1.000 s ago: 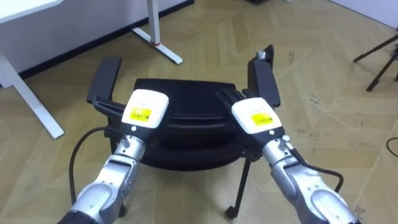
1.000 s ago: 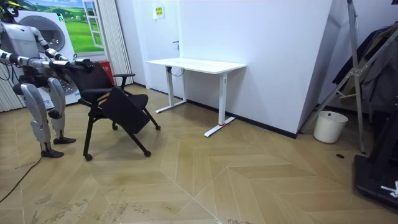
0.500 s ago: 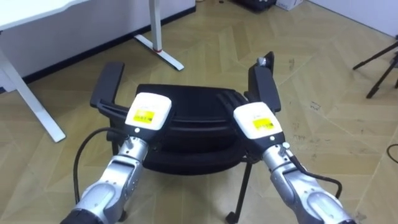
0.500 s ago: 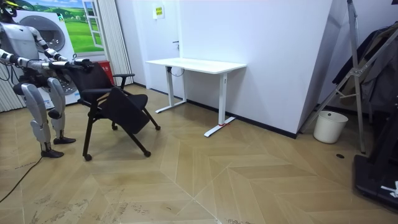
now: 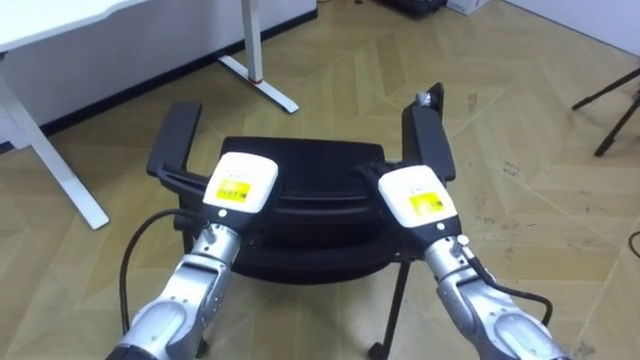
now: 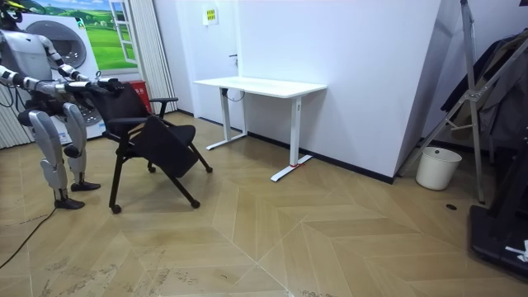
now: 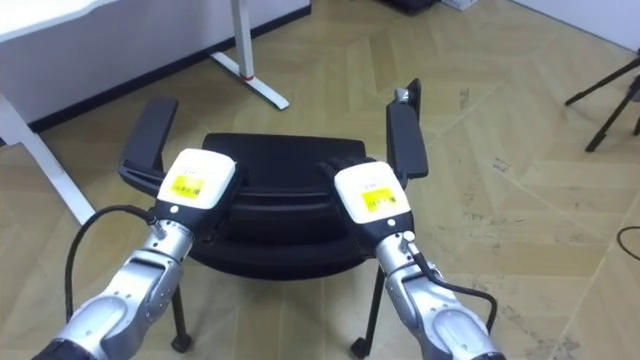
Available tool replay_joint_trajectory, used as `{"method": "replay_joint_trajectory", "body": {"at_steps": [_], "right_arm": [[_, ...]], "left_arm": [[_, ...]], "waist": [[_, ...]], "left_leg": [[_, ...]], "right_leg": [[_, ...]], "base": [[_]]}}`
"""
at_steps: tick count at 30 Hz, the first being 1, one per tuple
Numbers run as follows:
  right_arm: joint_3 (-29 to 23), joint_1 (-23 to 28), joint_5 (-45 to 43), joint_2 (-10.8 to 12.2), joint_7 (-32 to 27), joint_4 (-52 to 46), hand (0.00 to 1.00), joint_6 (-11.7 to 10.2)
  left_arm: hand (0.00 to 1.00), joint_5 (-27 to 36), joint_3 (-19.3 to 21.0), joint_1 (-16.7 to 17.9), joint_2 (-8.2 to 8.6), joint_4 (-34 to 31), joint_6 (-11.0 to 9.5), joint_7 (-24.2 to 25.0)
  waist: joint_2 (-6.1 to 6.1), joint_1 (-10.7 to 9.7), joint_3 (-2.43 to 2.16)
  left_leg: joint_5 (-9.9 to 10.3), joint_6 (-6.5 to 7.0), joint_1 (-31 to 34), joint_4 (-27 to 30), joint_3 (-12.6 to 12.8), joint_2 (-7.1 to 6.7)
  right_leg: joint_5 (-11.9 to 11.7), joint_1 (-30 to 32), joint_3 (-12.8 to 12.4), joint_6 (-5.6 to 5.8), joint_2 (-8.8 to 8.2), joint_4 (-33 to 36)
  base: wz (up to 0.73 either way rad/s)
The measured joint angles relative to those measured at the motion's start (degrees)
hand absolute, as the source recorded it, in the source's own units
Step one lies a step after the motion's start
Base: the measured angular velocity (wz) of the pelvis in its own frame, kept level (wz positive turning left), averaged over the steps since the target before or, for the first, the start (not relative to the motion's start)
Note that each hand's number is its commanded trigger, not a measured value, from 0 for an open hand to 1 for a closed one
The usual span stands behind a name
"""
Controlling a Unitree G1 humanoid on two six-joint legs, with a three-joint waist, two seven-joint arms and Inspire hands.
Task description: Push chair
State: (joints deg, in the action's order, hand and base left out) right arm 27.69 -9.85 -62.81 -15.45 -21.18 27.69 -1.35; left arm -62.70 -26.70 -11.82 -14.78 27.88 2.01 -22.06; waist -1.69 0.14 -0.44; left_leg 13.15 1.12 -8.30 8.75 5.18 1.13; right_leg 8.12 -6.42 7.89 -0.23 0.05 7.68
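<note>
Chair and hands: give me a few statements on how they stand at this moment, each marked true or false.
1. The left hand and the right hand are both at the top of the chair's backrest. True.
2. The chair lies tipped over on its side. False: the room view shows it standing on its legs on the wooden floor.
3. A white desk stands beyond the chair, by the wall. True.
4. The chair is tucked under the desk. False: it stands apart from the desk, on open floor.
5. The right hand is on the right armrest. False: that armrest is free, with the hand beside it at the backrest.
</note>
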Motion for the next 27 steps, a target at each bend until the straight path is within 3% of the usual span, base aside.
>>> {"method": "replay_joint_trajectory", "body": {"at_steps": [7, 18, 23, 27], "right_arm": [[-0.25, -1.97, -0.28, 0.03, -1.85, 4.07, 1.00, -0.32], [-1.53, -1.77, -0.65, 0.19, -3.06, 5.13, 1.00, -2.17], [-1.82, -1.65, -0.64, 0.28, -2.71, 5.20, 1.00, -2.45], [-2.03, -1.34, -0.44, 0.36, -2.73, 5.13, 1.00, -2.48]], "left_arm": [[1.00, -0.48, -1.10, 0.34, 0.43, -0.03, -1.88, -0.22], [1.00, -0.48, -1.09, 0.42, 0.67, 0.20, -2.22, -0.02], [1.00, -0.60, -1.09, 0.53, 0.66, 0.21, -2.28, -0.01], [1.00, -0.97, -1.09, 0.54, 0.68, 0.18, -2.38, -0.01]], "waist": [[0.22, 0.24, 0.17], [-0.01, 0.33, 0.32], [-0.67, 0.37, 0.54], [-0.75, 0.64, 0.34]], "left_leg": [[0.00, 0.00, -0.37, -0.04, -1.02, 0.00], [0.00, 0.00, -0.34, 0.05, -0.68, -0.09], [0.00, 0.00, -0.28, 0.24, -0.63, -0.12], [0.00, 0.00, -0.25, 0.36, -0.59, -0.13]], "right_leg": [[0.01, -0.80, 0.10, 0.01, 0.04, -0.10], [0.01, -0.82, 0.06, 0.02, -0.06, -0.09], [0.04, -0.82, -0.14, 0.06, -0.09, -0.09], [0.06, -0.80, -0.27, 0.09, -0.08, -0.09]], "base": [[0.08], [0.00], [0.00], [0.00]]}}
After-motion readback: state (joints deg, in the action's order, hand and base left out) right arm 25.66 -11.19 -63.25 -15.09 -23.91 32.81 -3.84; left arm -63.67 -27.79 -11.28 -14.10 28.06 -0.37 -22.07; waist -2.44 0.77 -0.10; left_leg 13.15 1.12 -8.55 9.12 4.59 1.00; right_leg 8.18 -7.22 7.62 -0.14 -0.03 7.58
